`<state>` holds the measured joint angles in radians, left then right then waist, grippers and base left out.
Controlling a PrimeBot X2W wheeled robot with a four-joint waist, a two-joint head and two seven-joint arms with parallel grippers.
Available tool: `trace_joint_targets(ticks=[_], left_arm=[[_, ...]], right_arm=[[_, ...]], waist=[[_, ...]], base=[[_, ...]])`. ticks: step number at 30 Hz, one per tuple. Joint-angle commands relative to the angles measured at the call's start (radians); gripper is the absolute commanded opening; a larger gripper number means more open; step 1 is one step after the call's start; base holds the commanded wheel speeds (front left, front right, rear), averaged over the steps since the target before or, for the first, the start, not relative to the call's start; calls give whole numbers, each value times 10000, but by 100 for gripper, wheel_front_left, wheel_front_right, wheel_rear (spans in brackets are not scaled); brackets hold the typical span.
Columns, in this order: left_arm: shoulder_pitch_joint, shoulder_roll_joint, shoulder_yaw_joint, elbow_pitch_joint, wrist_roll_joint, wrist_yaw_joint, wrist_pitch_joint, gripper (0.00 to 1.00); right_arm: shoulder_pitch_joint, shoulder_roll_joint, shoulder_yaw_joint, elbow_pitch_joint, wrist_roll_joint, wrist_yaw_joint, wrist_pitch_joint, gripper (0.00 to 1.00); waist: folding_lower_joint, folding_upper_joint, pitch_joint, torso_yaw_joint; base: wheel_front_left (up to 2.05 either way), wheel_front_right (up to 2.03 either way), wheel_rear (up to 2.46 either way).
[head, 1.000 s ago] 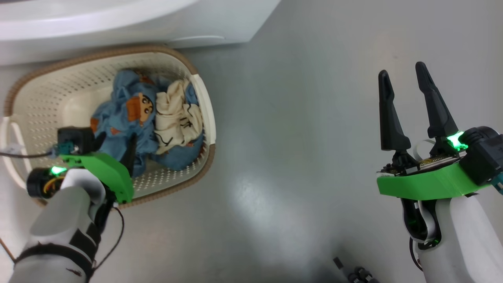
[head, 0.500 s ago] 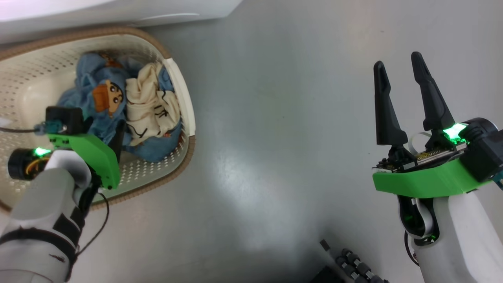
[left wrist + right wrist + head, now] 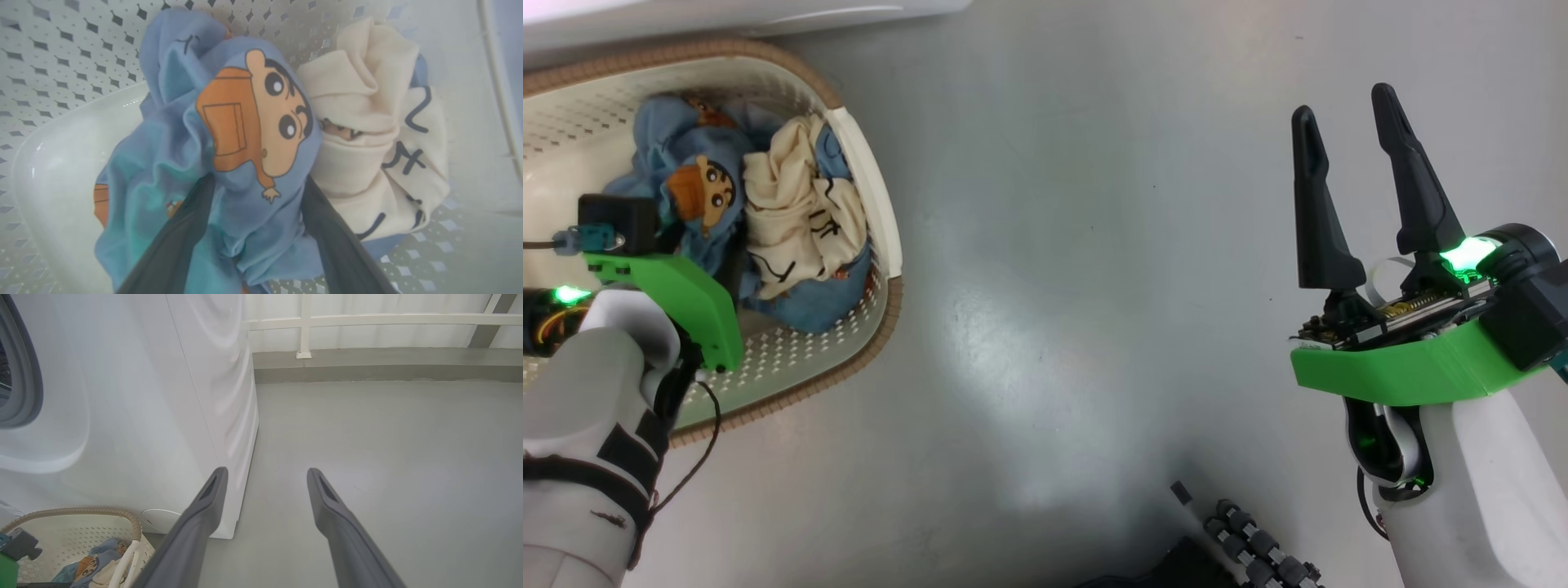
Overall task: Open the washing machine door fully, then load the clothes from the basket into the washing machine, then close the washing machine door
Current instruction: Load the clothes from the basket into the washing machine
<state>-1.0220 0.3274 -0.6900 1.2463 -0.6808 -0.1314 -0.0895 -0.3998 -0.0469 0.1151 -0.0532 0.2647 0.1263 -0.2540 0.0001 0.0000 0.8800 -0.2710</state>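
Note:
The cream basket (image 3: 882,237) with its brown rim stands on the floor at the left, below the white washing machine (image 3: 727,16). The clothes lie in it: a light blue garment with an orange cartoon print (image 3: 698,192) and a cream one with black drawings (image 3: 792,220). My left gripper (image 3: 727,269) reaches down into the basket. In the left wrist view it (image 3: 257,183) is open, its fingers (image 3: 188,232) pressed into the blue garment (image 3: 245,122) on either side of a fold, beside the cream garment (image 3: 367,134). My right gripper (image 3: 1347,122) hangs open above bare floor. The washing machine door is out of view.
The right wrist view looks along the open right gripper (image 3: 265,473) past the washing machine's white side (image 3: 163,396) and its grey gasket (image 3: 28,375). A low kerb and white railing (image 3: 367,320) close off the far side. A dark ribbed part (image 3: 1258,547) sits at the bottom.
The head camera has shifted, so the basket slides left and up in the picture. My left gripper has stayed down in the basket, edging closer to the blue garment. Both grippers stay open.

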Motion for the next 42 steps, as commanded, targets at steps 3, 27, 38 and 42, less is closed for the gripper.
trace_joint_targets(ticks=[3, 27, 38, 42], left_arm=[[-142, 389, 63, 124, -194, 8, -95, 77], [541, 53, -16, -134, -1596, 8, -1275, 0], [1642, 24, 914, -1722, -1710, 8, -1718, 0], [2364, -60, 2018, -2614, -987, 8, -1720, 0]], right_arm=[[264, -34, 140, -264, 195, 44, -78, 100], [395, -34, -8, -102, -110, 44, -78, 100], [849, -34, -346, 93, -480, 44, -78, 100], [1142, -33, -478, 202, -607, 44, -78, 100]], waist=[[-1, 0, 44, 10], [-1, 0, -1376, 584], [-1, 0, -2905, 1265], [-1, 0, -3506, 1499]], base=[[0, 0, 0], [0, 0, 0], [0, 0, 0], [0, 0, 0]])
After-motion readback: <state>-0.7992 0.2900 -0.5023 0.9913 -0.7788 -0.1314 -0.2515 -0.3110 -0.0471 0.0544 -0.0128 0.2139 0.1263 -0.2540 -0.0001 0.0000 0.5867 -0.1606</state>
